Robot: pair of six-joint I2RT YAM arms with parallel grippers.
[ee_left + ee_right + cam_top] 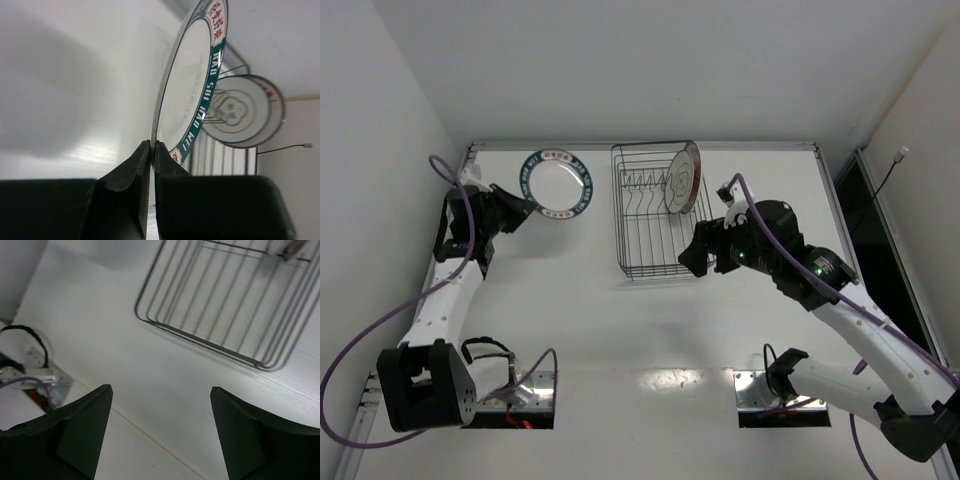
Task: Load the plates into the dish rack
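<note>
Black fingers (142, 165) of the left gripper (152, 145) are pressed together on the edge of a round white plate with a dark teal rim (187, 90), which carries white lettering and red-marked patches. From above, that plate (557, 183) sits near the far edge of the white surface (570, 330), left of the rectangular dark wire dish rack (650, 272) and apart from it. A pale round plate with thin dark rings (682, 178) stands upright on edge at the rack's far right end. The right gripper (160, 390) hovers at the rack's near right corner, fingers spread wide and holding nothing.
</note>
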